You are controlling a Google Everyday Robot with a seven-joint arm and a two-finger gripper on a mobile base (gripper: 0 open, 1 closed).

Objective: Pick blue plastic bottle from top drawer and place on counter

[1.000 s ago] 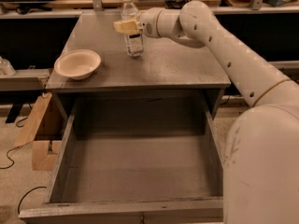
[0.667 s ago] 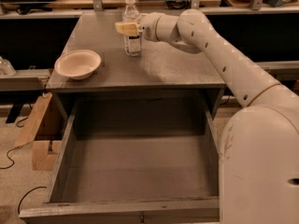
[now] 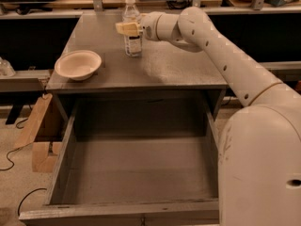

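Gripper out over the far part of the desk, jaws pinching the blue plastic bottle just above its label. Bottle upright between the jaws, base down on the desk. Left of the jaws and nearer the camera, a pale bowl. Below and nearer still, the top drawer, pulled open and well apart from the jaws.

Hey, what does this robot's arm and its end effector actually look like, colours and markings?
The arm is glossy off-white: thick rounded segments, a row of small dark dots along one link, a thin tan band near the bulky shoulder shell. The end effector, above the counter's far end beside the bottle, is pale yellowish-tan. No loose cables show on it.
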